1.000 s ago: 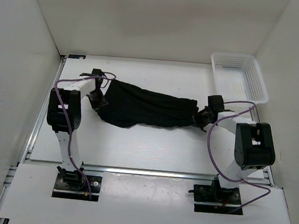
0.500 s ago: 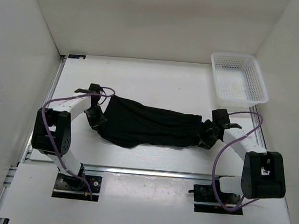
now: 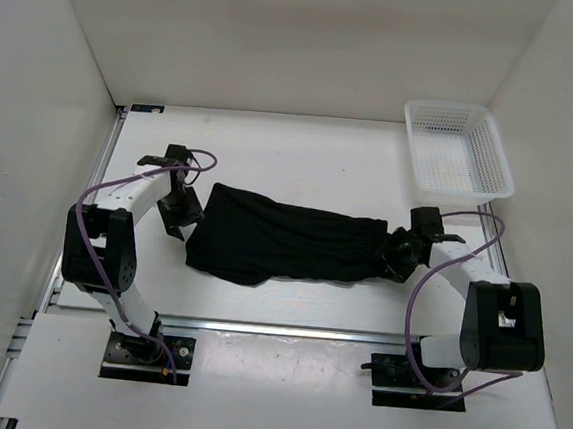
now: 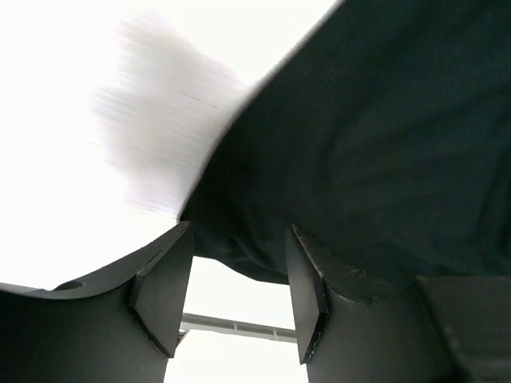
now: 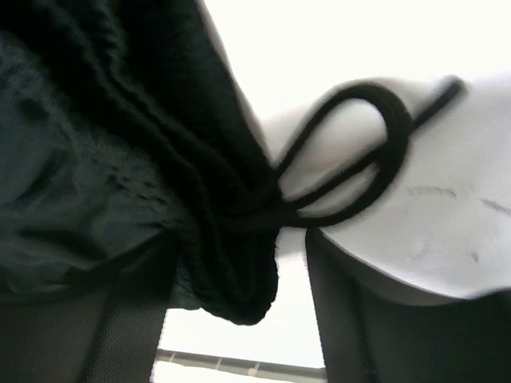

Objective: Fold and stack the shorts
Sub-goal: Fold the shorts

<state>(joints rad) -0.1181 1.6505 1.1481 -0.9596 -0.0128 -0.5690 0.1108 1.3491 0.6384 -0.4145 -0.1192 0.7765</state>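
The black shorts (image 3: pixel 284 239) lie spread flat across the middle of the table. My left gripper (image 3: pixel 178 215) is open just off their left end; in the left wrist view (image 4: pixel 235 299) its jaws stand apart with nothing between them, and the shorts' edge (image 4: pixel 383 144) lies just beyond the tips. My right gripper (image 3: pixel 400 255) is at the right end. In the right wrist view (image 5: pixel 239 319) its jaws stand apart with the bunched waistband (image 5: pixel 120 136) between them, against the left finger and clear of the right one. The drawstring (image 5: pixel 375 159) loops on the table.
A white mesh basket (image 3: pixel 458 149) stands at the back right corner. White walls close in the table on the left, back and right. An aluminium rail (image 3: pixel 277 327) runs along the near edge in front of the arm bases.
The shorts were let go from a stretched hold on the table. My left gripper let go and rose a little. My right gripper stayed at the right end.
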